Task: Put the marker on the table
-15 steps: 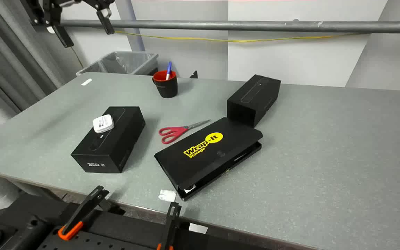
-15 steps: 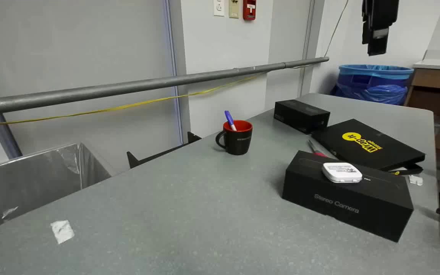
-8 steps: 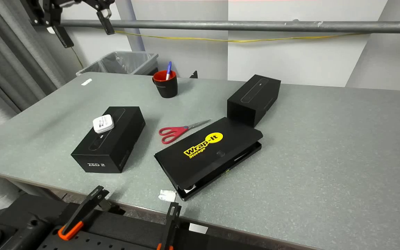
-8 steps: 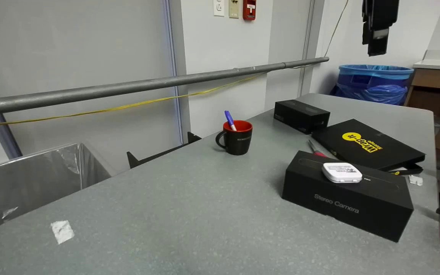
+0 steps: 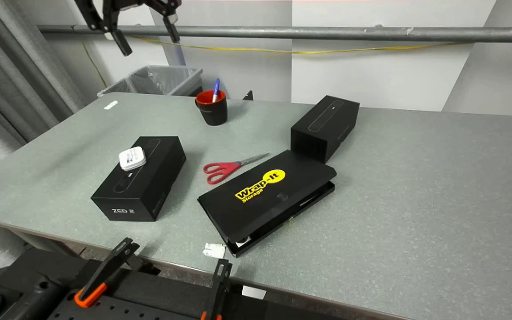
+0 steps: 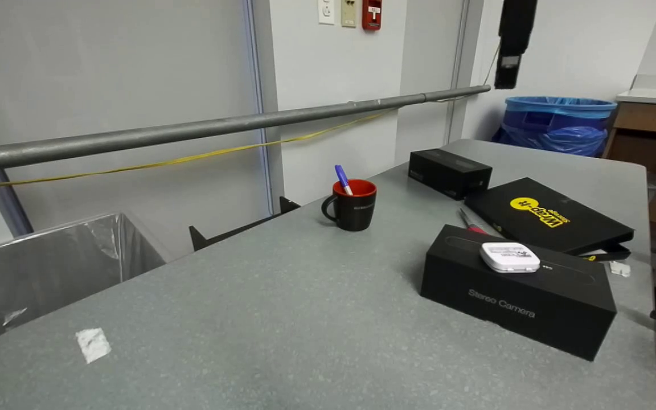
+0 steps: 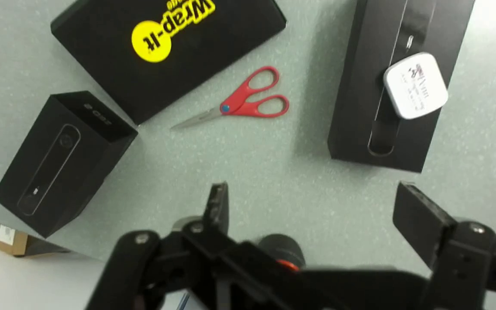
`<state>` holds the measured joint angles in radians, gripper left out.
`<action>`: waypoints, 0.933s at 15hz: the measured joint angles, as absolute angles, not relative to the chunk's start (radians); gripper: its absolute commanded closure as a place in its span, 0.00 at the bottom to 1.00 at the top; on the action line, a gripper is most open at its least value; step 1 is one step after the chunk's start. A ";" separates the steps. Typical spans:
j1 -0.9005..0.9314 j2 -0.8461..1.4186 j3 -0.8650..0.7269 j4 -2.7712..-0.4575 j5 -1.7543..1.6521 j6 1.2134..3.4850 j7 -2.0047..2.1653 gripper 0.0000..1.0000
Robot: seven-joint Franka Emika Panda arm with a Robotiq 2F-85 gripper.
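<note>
0% done imo: pincer [image 7: 312, 204] spread wide, marker [image 6: 343, 179] leaning in the mug [image 6: 355, 213], so gotta pull it out onto the desk [image 6: 282, 319].

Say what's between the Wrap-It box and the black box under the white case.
Red-handled scissors, lying on the table; shown in the wrist view.
</note>
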<state>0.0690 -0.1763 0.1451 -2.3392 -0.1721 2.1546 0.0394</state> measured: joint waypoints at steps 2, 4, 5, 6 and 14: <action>0.059 -0.123 0.107 -2.323 -0.169 2.253 0.035 0.00; 0.055 -0.060 0.074 -2.284 -0.126 2.290 0.011 0.00; 0.055 -0.033 0.063 -2.261 -0.081 2.289 -0.027 0.00; 0.055 -0.013 0.057 -2.243 -0.048 2.289 -0.059 0.00; 0.060 0.029 0.060 -2.222 -0.031 2.326 -0.014 0.00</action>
